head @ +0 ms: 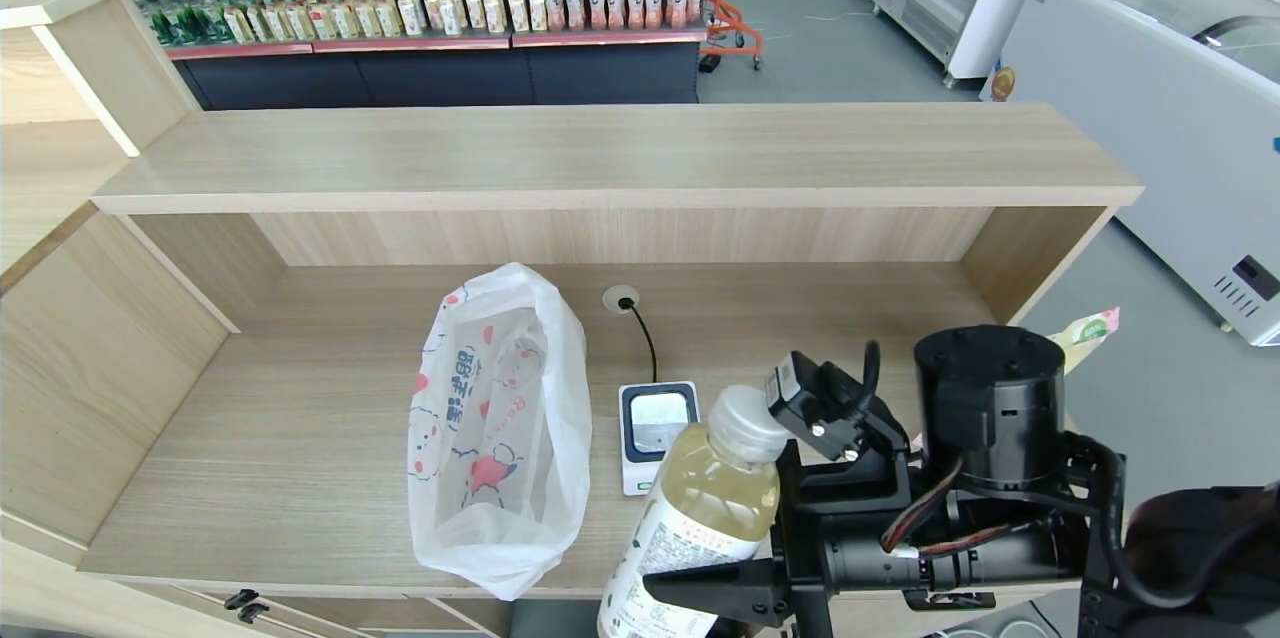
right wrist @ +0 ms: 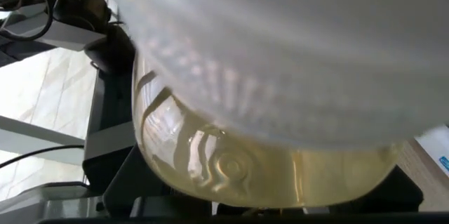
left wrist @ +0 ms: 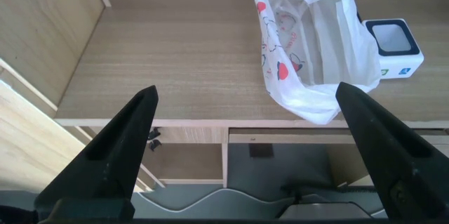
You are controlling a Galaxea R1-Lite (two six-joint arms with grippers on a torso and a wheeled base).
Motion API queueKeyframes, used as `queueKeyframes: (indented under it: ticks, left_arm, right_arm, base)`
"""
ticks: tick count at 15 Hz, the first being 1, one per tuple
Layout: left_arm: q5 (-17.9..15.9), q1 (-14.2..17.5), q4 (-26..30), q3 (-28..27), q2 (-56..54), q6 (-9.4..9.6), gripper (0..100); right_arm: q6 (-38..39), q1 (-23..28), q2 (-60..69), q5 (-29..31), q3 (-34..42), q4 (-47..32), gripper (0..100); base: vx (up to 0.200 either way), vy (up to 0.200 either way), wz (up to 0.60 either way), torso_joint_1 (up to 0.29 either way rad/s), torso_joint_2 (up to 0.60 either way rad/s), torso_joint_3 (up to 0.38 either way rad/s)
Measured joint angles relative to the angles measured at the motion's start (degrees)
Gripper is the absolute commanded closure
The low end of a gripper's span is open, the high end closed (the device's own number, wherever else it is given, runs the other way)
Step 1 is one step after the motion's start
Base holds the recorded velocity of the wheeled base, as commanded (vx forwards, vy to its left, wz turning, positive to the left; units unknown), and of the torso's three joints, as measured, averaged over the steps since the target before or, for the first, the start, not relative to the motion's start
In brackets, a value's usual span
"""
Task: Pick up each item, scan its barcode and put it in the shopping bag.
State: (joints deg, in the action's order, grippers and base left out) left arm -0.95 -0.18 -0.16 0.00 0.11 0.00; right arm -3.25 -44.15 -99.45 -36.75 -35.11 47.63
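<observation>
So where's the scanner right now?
In the head view, the scanner sits on the counter, just right of the bag and partly behind the bottle.

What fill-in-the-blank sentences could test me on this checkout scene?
1. The bottle in the right gripper has a ____ cap.
2. On the counter, the scanner sits to the robot's ____ of the bag.
3. The left gripper is ____ and holds nothing.
Missing words: white; right; open.
</observation>
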Motion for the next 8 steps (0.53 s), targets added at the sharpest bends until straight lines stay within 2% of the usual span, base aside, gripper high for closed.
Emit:
queueKeyframes:
  ticks: [3, 5, 8]
  left_arm:
    - [0.0, 0.0, 0.0, 0.0, 0.0, 0.0, 0]
    - [0.0, 0.0, 0.0, 0.0, 0.0, 0.0, 0]
    - [0.0, 0.0, 0.0, 0.0, 0.0, 0.0, 0]
  right_arm:
    - [-20.8, 3.2, 1.1, 10.7, -0.1, -0.6, 100]
    - [-33.0, 7.3, 1.8, 12.6, -2.2, -0.5, 100]
    - [-44.0, 9.8, 0.8, 14.1, -7.2, -0.5, 100]
  base:
    - [0.0, 0.0, 0.0, 0.0, 0.0, 0.0]
    - [0.0, 0.0, 0.0, 0.0, 0.0, 0.0]
    - [0.0, 0.0, 0.0, 0.0, 0.0, 0.0]
